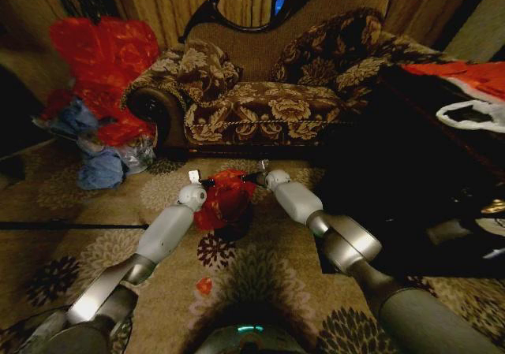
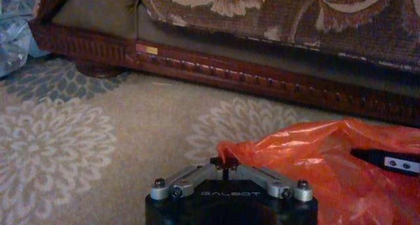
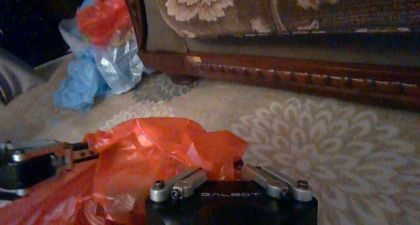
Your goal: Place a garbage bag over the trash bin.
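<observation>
— Head view first: where do you see the garbage bag [image 1: 226, 198]?

— Dead centre on the carpet [image 1: 260, 279], draped over the trash bin [image 1: 237, 229], with the sofa [image 1: 268, 94] at twelve o'clock.

— And your tools?

— Your left gripper [image 2: 225, 164] pinches the bag's edge at nine o'clock, fingers together on the plastic. Your right gripper [image 3: 223, 167] is clamped on the edge at three o'clock.

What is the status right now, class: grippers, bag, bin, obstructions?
Left gripper shut on garbage bag, right gripper shut on its opposite edge. Bag stretched above trash bin, not yet seated. Nothing in the way.
</observation>
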Tool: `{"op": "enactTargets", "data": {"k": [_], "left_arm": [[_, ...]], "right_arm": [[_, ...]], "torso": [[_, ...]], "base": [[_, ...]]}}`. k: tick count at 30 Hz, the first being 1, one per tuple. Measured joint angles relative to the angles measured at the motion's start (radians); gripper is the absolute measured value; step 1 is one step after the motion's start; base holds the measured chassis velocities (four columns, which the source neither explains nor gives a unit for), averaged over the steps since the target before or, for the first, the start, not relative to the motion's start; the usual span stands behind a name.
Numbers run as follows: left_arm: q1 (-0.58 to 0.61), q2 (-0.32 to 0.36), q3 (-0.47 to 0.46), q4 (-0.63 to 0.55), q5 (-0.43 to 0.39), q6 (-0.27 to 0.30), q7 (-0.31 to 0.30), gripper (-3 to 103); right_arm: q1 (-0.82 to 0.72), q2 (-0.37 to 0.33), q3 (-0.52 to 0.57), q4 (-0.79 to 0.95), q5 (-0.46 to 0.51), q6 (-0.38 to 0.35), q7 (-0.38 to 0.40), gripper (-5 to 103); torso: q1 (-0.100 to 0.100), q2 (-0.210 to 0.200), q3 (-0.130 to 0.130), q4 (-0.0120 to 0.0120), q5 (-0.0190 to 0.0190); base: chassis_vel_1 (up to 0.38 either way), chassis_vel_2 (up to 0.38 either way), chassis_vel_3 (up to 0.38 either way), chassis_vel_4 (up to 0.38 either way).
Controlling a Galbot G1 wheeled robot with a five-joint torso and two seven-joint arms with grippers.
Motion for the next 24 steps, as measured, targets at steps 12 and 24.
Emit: {"op": "enactTargets", "data": {"k": [12, 24], "left_arm": [[0.031, 0.024, -0.035, -0.028, -0.023, 0.002, -0.017, 0], [0.094, 0.051, -0.094, -0.083, -0.013, -0.001, -0.019, 29]], "right_arm": [[-0.077, -0.108, 0.005, 0.224, 0.062, -0.071, 0.101, 31], [-0.174, -0.191, 0.069, 0.386, 0.444, -0.102, 0.332, 70]], "torso": [[0.0, 0.0, 0.0, -0.0002, 0.0003], [0.0, 0.0, 0.0, -0.0003, 0.0003]], "base": [[0.0, 0.0, 0.0, 0.0], [0.0, 0.0, 0.0, 0.0]]}}
